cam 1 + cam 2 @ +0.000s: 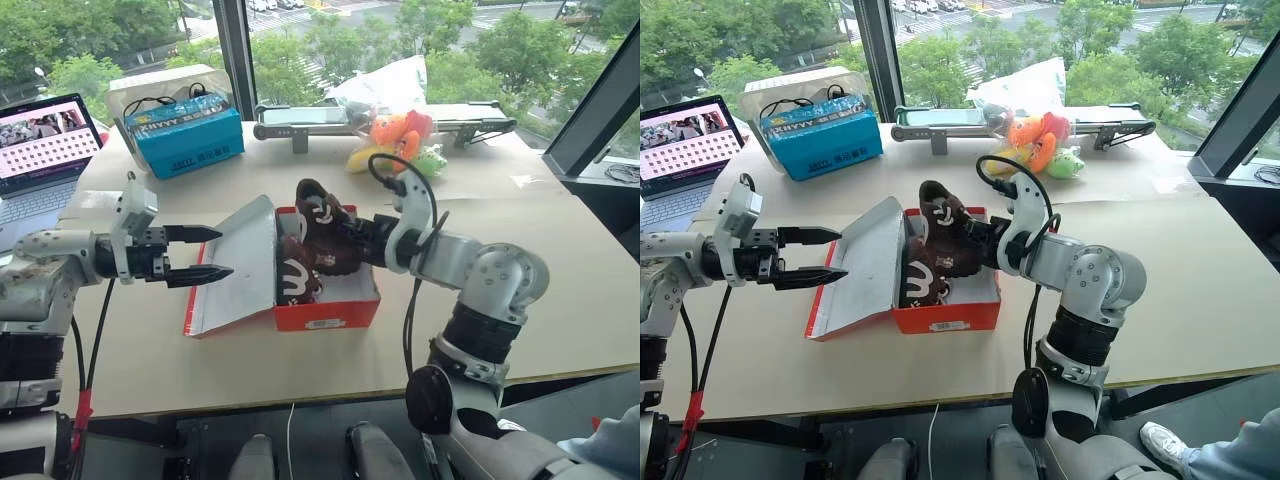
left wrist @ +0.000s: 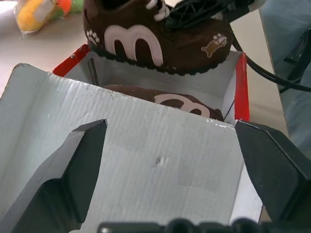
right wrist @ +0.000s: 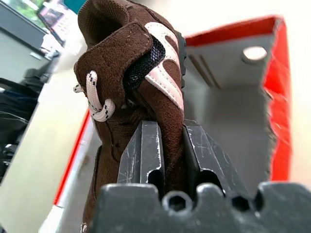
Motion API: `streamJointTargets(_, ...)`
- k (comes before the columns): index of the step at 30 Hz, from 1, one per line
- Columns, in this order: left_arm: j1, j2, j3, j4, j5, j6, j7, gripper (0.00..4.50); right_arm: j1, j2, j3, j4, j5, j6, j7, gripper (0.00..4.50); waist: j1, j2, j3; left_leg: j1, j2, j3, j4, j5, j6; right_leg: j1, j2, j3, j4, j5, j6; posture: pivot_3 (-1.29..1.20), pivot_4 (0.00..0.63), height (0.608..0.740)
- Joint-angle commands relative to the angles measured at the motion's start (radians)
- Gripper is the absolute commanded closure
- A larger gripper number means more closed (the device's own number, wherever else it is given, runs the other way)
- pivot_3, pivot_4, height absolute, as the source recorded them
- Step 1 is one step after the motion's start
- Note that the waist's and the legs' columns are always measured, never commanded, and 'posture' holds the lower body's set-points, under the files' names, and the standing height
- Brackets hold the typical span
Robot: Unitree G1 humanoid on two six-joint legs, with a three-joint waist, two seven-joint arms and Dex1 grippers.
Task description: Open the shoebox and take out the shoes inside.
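The red shoebox [image 1: 325, 315] stands open mid-table, its pale lid [image 1: 240, 265] folded out to the left. My right gripper [image 1: 362, 240] is shut on one dark brown shoe [image 1: 322, 225] at its front part, holding it tilted above the box; the fingers [image 3: 143, 145] pinch the shoe [image 3: 126, 73]. The other shoe [image 1: 298, 280] lies inside the box, also seen past the lid edge [image 2: 180, 99]. My left gripper [image 1: 226, 252] is open, level beside the lid's inner face [image 2: 146, 155], with nothing between its fingers.
A blue box [image 1: 185, 135] and an open laptop [image 1: 40, 140] sit at the back left. Orange, yellow and green plush toys [image 1: 400, 135] and a clear bag lie behind the shoebox, beside a black bar [image 1: 300, 120]. Bare tabletop [image 1: 540, 220] spreads to the right.
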State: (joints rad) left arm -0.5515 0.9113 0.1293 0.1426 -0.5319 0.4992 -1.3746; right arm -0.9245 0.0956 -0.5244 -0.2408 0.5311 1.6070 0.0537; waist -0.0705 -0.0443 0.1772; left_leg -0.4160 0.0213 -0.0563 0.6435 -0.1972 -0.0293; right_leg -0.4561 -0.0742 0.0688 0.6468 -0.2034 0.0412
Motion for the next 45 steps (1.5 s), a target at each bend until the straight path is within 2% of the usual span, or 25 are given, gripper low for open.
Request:
streamJointTargets(1, -0.025, 0.013, 0.008, -0.027, -0.003, -0.002, -0.001, 0.00, -0.161, 0.059, -0.106, -0.007, 0.045, 0.007, -0.024, 4.35, -0.001, 0.002, 0.001, 0.000, 0.000, 0.000, 0.000, 0.000, 0.000, 0.000, 0.000, 0.000, 0.000, 0.000, 0.000, 0.00, 0.150, 0.706)
streamJointTargets(6, -0.027, 0.014, 0.008, -0.030, -0.004, 0.001, 0.001, 0.00, -0.201, -0.206, -0.130, 0.108, -0.057, -0.070, -0.041, 4.35, 0.005, 0.002, 0.001, 0.000, 0.001, 0.000, -0.001, 0.000, 0.000, 0.000, 0.002, 0.000, 0.000, 0.000, 0.000, 0.00, 0.150, 0.706)
streamJointTargets(9, -0.027, 0.014, 0.006, -0.032, -0.005, 0.001, 0.000, 0.00, -0.161, -0.313, -0.119, 0.191, -0.077, -0.124, -0.017, 4.35, 0.018, 0.002, 0.001, -0.001, -0.003, 0.000, 0.000, 0.000, 0.000, 0.001, -0.003, -0.001, -0.002, -0.001, 0.001, 0.00, 0.150, 0.706)
streamJointTargets(12, -0.029, 0.013, 0.005, -0.033, -0.006, 0.001, 0.001, 0.00, -0.078, -0.393, -0.093, 0.315, -0.132, -0.256, -0.011, 4.35, 0.012, 0.002, 0.001, -0.001, -0.003, 0.000, 0.000, 0.000, 0.000, 0.001, -0.003, 0.000, -0.002, -0.001, 0.001, 0.00, 0.150, 0.706)
streamJointTargets(15, -0.029, 0.011, 0.003, -0.035, -0.006, 0.001, 0.002, 0.00, -0.034, -0.436, -0.076, 0.435, -0.162, -0.389, 0.002, 4.35, 0.000, 0.003, 0.002, 0.000, -0.003, 0.000, 0.000, 0.000, 0.000, 0.001, -0.002, 0.000, -0.001, -0.001, 0.001, 0.00, 0.150, 0.706)
streamJointTargets(20, -0.033, 0.009, -0.002, -0.031, -0.003, -0.001, 0.000, 0.00, -0.003, -0.433, -0.033, 0.627, -0.166, -0.551, 0.070, 4.35, -0.030, 0.004, 0.003, 0.000, -0.002, 0.001, 0.000, 0.000, 0.000, 0.000, -0.002, 0.002, 0.000, -0.001, 0.001, 0.00, 0.150, 0.706)
streamJointTargets(28, -0.040, 0.010, -0.007, -0.030, -0.003, 0.000, 0.001, 0.00, 0.010, -0.458, -0.003, 0.876, -0.191, -0.760, 0.083, 4.35, -0.030, 0.004, 0.003, 0.001, -0.003, 0.001, 0.000, 0.000, 0.000, 0.002, -0.002, 0.002, -0.001, -0.001, 0.001, 0.00, 0.150, 0.706)
streamJointTargets(29, -0.040, 0.011, -0.007, -0.030, -0.003, 0.001, 0.001, 0.00, 0.012, -0.462, 0.000, 0.879, -0.187, -0.773, 0.088, 3.42, -0.030, 0.004, 0.003, 0.001, -0.003, 0.001, 0.000, 0.000, 0.000, 0.003, -0.002, 0.002, -0.001, -0.001, 0.001, 0.00, 0.150, 0.706)
streamJointTargets(33, -0.039, 0.014, -0.006, -0.027, -0.004, 0.001, -0.002, 0.00, 0.007, -0.486, 0.046, 0.818, -0.188, -0.769, 0.097, 2.23, -0.029, 0.004, 0.003, 0.002, -0.003, 0.001, 0.000, 0.000, 0.000, 0.003, -0.002, 0.002, 0.000, -0.002, 0.003, 0.00, 0.150, 0.706)
streamJointTargets(40, -0.047, 0.008, -0.014, -0.018, -0.003, -0.001, -0.008, 0.00, 0.026, -0.561, 0.149, 0.446, -0.174, -0.605, 0.097, 2.23, -0.027, 0.006, 0.004, 0.000, -0.003, 0.001, 0.000, 0.000, 0.000, 0.001, -0.002, 0.002, 0.000, -0.001, 0.002, 0.00, 0.150, 0.706)
streamJointTargets(45, -0.058, 0.003, -0.024, -0.008, 0.000, -0.004, -0.014, 0.00, 0.044, -0.691, 0.260, 0.116, -0.102, -0.387, 0.210, 2.23, -0.023, 0.007, 0.004, 0.000, -0.003, 0.000, 0.000, 0.000, 0.000, 0.001, -0.002, 0.002, 0.000, -0.002, 0.003, 0.00, 0.150, 0.706)
